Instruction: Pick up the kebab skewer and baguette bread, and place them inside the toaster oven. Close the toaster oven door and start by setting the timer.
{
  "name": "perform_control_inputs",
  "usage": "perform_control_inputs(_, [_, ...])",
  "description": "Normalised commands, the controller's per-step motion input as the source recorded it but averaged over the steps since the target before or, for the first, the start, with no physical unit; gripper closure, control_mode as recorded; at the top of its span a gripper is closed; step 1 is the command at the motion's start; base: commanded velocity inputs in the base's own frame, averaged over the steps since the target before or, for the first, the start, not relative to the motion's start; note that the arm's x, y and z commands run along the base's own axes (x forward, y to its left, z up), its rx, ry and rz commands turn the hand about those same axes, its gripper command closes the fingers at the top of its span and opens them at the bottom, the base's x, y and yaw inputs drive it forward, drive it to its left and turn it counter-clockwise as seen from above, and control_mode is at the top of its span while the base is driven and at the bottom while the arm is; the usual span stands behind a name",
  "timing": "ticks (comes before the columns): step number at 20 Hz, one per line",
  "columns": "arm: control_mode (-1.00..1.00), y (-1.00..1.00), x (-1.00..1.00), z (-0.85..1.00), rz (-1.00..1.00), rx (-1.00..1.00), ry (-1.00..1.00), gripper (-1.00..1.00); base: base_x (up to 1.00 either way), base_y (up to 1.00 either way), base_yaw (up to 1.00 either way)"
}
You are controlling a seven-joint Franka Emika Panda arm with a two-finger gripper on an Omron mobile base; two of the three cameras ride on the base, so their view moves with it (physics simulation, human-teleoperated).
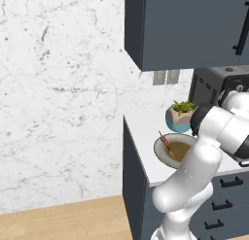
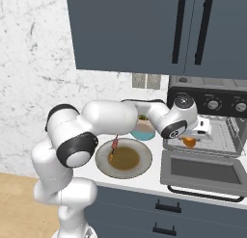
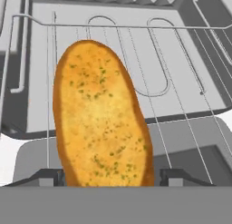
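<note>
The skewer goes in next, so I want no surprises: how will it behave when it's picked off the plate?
The skewer looks thin and stiff, so probably light. It leans on the plate rim, so a nudge may slide or roll it. Its chunks may give better purchase than the bare stick.

A white worktop over dark drawers carries a plate near its front edge, a potted plant behind it, and the toaster oven to the right, door dropped open.

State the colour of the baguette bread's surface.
The baguette bread is golden-orange with small green flecks, clearest in the hand view.
</note>
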Motion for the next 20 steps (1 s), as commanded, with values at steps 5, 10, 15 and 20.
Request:
perform_control_inputs(5, [-1.0,0.0,-0.4,-0.46,0.0,-0.06,0.0,-1.0,0.0,0.0,0.0])
perform_control_inputs(10, [-1.0,0.0,-0.64,-0.41,0.0,-0.04,0.0,-1.0,0.0,0.0,0.0])
perform_control_inputs(15, [-1.0,0.0,-0.83,-0.36,0.0,-0.03,0.0,-1.0,0.0,0.0,0.0])
perform_control_inputs(20, [-1.0,0.02,-0.29,0.35,0.0,-0.01,0.0,-1.0,0.0,0.0,0.0])
